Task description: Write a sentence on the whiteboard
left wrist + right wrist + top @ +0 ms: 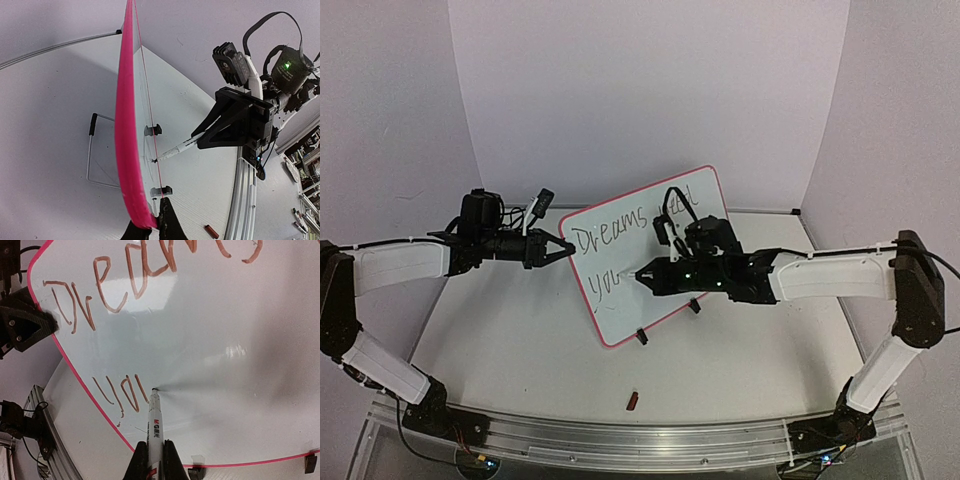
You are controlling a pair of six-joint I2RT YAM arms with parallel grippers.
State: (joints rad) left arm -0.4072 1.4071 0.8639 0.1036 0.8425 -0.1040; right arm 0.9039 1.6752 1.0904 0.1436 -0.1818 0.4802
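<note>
The glossy white rectangular whiteboard (630, 305) with a pink-red frame stands tilted on the white table (520, 350), reading "Dreams" and "you". The left pincer (563, 248) clamps the whiteboard's left edge. The right pincer (150, 460) grips a white marker pen (154, 425), its tip touching the whiteboard just right of "you". A small red cap (633, 401) lies in front of the whiteboard

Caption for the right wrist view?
Right gripper holds a marker, tip on the whiteboard right of "you", under "Dreams".

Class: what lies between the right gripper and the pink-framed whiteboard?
A white marker pen, held in the right gripper, its tip touching the glossy pink-framed whiteboard; the right wrist view shows it.
</note>
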